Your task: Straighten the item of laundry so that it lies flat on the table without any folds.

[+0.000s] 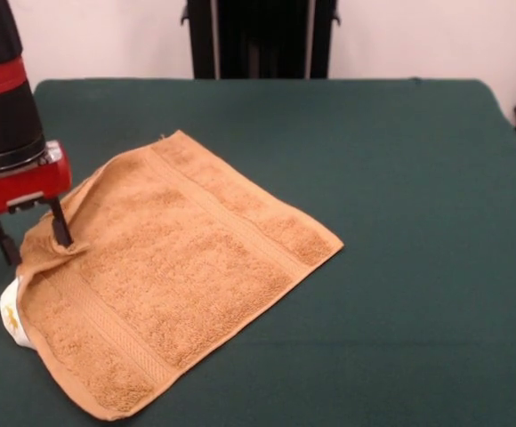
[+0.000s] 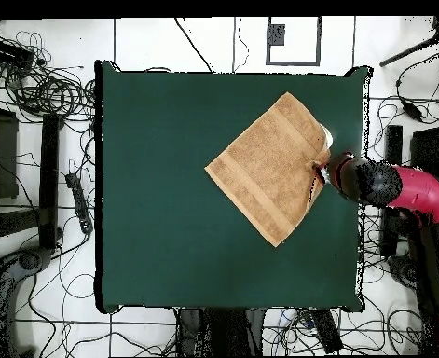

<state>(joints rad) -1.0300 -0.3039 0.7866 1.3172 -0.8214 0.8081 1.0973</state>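
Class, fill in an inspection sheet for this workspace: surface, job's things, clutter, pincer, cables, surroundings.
Surface: green table, bare away from the towel.
Job's things: orange towel mostly flat; left edge lifted and bunched at the pincer; white object showing beneath it.
Clutter: nothing seen on the table.
Pincer: pincer open at the towel's edge.
Cables: many loose cables on the floor around the table.
Surroundings: tiled floor, dark equipment beside the table.
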